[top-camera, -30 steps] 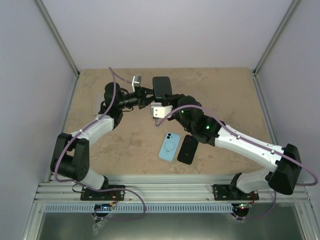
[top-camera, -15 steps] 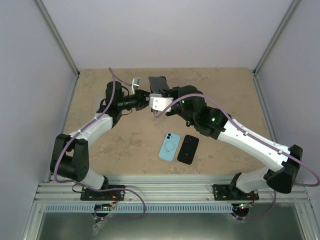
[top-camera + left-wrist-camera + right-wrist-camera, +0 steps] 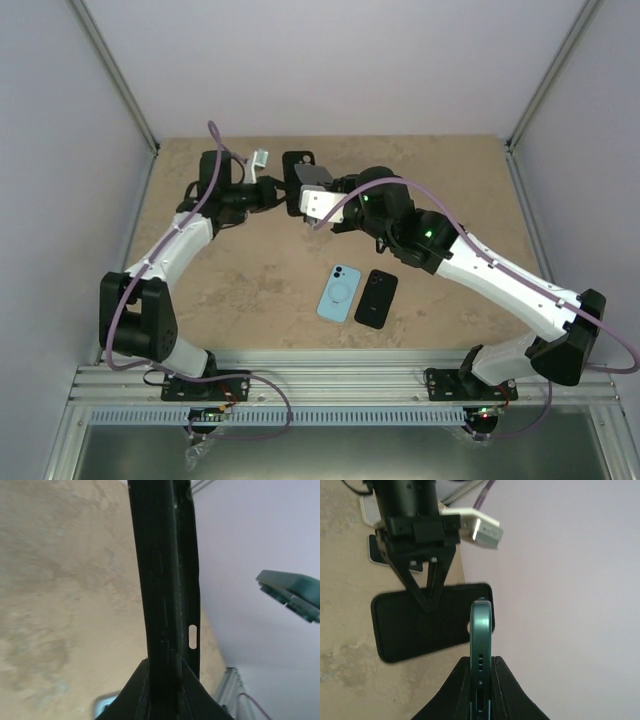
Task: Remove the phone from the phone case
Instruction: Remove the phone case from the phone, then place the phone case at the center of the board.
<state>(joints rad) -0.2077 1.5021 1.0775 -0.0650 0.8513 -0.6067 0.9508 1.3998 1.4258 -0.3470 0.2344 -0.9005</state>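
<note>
While my left gripper point(image 3: 164, 662) pinched the empty phone case point(image 3: 162, 580), my right gripper point(image 3: 481, 662) clamped the freed phone point(image 3: 482, 630), so only setting them down seemed left.

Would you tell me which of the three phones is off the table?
The teal phone, gripped edge-on in the right hand; the light blue phone and black phone lie on the table.

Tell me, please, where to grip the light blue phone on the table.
Probably its long edges, from straight above: the light blue phone lies flat, back up. The black phone lies close beside it, leaving one finger little room.
</note>
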